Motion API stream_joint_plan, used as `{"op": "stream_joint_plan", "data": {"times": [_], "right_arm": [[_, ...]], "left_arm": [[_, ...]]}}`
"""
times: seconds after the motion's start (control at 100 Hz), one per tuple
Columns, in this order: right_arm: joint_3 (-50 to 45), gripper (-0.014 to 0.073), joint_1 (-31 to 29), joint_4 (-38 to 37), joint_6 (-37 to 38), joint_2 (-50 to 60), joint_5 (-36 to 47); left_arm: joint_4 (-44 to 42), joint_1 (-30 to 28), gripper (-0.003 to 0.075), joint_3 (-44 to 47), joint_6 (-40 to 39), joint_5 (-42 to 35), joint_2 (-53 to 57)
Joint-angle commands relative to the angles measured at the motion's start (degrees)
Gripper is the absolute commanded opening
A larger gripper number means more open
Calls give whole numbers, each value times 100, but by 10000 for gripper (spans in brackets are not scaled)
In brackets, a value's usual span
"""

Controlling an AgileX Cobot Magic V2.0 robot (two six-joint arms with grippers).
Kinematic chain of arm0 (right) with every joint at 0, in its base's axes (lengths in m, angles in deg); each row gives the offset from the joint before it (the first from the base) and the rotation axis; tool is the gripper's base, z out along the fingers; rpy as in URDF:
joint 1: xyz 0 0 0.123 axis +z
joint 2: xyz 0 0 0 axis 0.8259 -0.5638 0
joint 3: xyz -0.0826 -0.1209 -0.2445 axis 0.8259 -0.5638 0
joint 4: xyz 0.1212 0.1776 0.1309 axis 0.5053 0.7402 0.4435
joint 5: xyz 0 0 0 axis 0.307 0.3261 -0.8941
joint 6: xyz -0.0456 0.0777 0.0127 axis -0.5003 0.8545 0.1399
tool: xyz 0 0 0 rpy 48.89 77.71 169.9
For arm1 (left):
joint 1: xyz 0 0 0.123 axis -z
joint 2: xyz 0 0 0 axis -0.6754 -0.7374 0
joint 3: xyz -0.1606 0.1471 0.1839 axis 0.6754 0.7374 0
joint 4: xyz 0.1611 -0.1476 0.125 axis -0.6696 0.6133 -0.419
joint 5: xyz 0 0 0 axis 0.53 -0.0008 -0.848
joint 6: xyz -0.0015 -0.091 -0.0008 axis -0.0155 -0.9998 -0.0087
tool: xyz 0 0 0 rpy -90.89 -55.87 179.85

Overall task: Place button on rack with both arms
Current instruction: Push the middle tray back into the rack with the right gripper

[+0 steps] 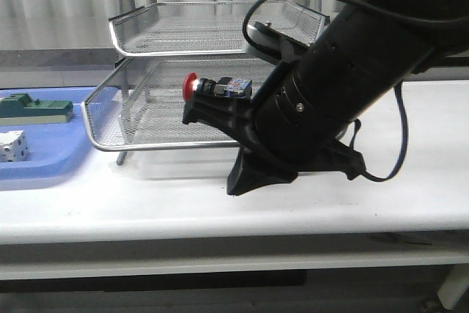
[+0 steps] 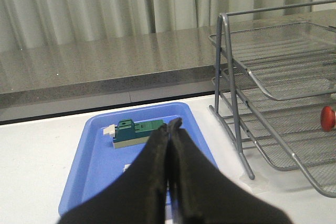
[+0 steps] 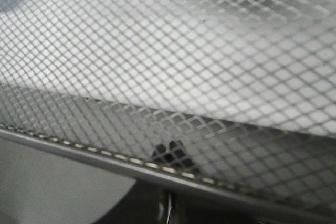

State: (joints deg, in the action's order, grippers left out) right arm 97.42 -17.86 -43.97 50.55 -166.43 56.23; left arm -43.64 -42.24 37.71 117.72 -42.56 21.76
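Note:
The button [image 1: 212,89], with its red cap to the left, lies on its side in the middle tier of the wire-mesh rack [image 1: 146,146]. Only its red cap [image 2: 328,118] shows in the left wrist view. My right gripper [image 1: 189,111] is low at the front of the rack, under that tier's front rim, in front of and below the button. Through the middle tier's mesh in the right wrist view, the right gripper [image 3: 169,148] shows its tips pressed together with nothing between them. My left gripper [image 2: 173,123] is shut and empty above the blue tray [image 2: 94,150], left of the rack [image 2: 236,103].
The blue tray [image 1: 44,170] lies on the table left of the rack and holds a green block [image 1: 37,110] and a white cube-like part [image 1: 13,146]. The green block [image 2: 134,132] lies well beyond and far below my left fingertips. The rack's rim [image 3: 79,147] crosses the right wrist view.

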Motion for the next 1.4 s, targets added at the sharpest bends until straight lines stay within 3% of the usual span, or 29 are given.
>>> {"op": "stream_joint_plan", "data": {"times": [0.0,0.59,1.08,1.39], "right_arm": [[291,-67,-19,-107,-90,100,412],[1143,-67,-936,-446,-96,-98,326],[1213,-67,-948,-595,-96,-212,332],[1213,-67,-939,-897,-96,34,-386]], "left_arm": [[93,-4,-21,-149,-57,-452,-50],[93,-4,-21,-149,-57,-452,-50],[93,-4,-21,-149,-57,-452,-50],[93,-4,-21,-149,-57,-452,-50]]}}
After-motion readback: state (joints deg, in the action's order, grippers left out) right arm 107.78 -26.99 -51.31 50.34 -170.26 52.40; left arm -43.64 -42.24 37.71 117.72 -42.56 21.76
